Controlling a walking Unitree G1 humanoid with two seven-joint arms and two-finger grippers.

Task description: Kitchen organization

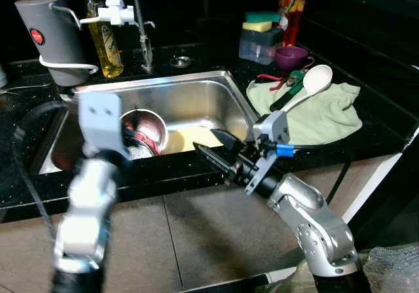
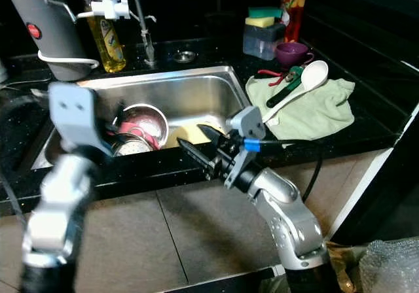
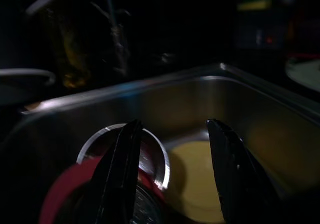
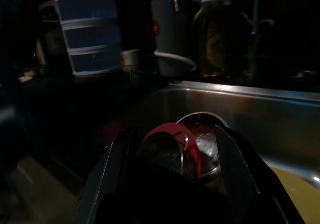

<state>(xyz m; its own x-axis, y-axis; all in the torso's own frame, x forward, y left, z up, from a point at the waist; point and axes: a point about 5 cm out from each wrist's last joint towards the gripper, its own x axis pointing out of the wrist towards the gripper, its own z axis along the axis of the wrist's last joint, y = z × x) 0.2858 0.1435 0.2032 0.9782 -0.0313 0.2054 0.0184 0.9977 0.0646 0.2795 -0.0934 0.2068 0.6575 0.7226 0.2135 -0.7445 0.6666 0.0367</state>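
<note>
— Nearest the camera? — Both arms at the counter (image 1: 196, 169) edge: right gripper (image 1: 215, 150) and left gripper (image 3: 172, 184), fingers spread, empty.
— Beyond? — Steel bowl (image 1: 145, 131) in the sink (image 1: 190, 97); white spoon (image 1: 308, 87) on green cloth (image 1: 321, 116), dish soap bottle (image 1: 107, 44) behind.

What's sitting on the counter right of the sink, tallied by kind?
Green cloth: 1
White spoon: 1
Green-handled tool: 1
Red-handled tool: 1
Purple cup: 1
Clear container: 1
Sponges: 2
Red bottle: 1
Total: 9
</note>
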